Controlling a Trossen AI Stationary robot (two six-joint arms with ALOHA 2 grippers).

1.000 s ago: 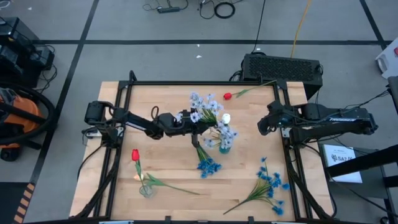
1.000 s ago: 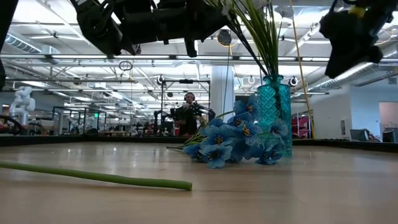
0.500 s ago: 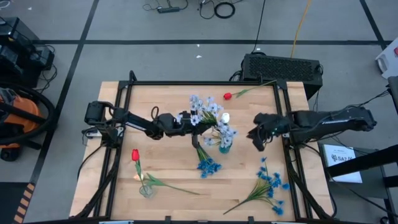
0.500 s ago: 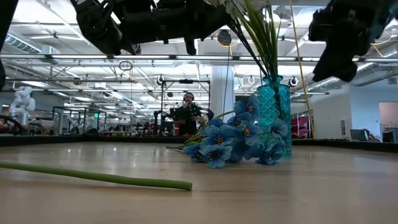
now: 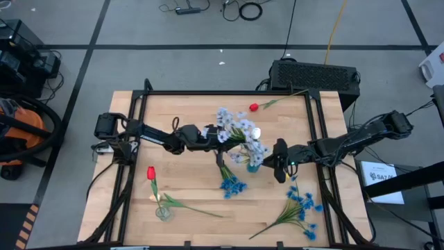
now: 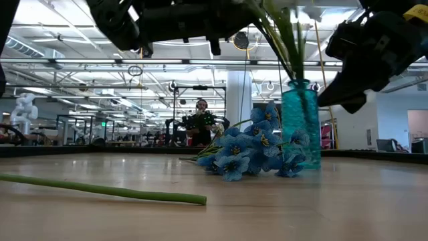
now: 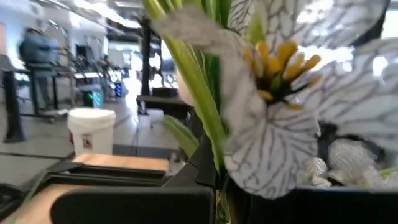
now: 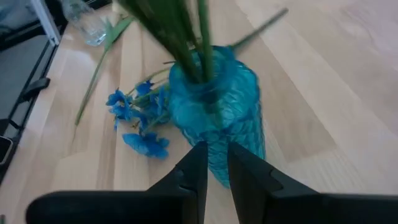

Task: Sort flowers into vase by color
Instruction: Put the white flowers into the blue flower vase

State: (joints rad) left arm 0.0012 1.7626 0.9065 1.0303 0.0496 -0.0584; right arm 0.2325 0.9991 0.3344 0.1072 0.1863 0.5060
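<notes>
A teal glass vase (image 5: 251,167) stands mid-table with green stems in it. My left gripper (image 5: 212,135) reaches in from the left, shut on the stems of a pale grey-blue spray (image 5: 237,129) whose lower ends stand in the vase (image 6: 299,120). My right gripper (image 8: 217,167) comes in from the right, tilted down. Its fingers are a narrow gap apart, right at the vase's wall (image 8: 231,124). One bright blue spray (image 5: 232,185) lies against the vase's foot and another (image 5: 300,205) lies near the right front. A red tulip (image 5: 254,107) lies at the far edge. My left gripper pinches several green stems (image 7: 200,99) of the pale spray between its two fingers, just below the flower heads. It comes in about level from the table's left. The stems slant down from the hold into the vase's mouth (image 6: 297,84). My right gripper is at the vase's upper wall; I cannot tell whether it touches.
At the front left a red tulip (image 5: 150,171) and a long green stem (image 5: 194,207) lie by a small clear glass (image 5: 164,212). A black frame (image 5: 222,92) borders the table. Bare wood lies between the two bright blue sprays.
My right gripper has swung in from the table's right edge toward the vase, sinking and tipping its fingers downward, and now sits right beside it. The pale spray's heads have shifted a little toward the right.
</notes>
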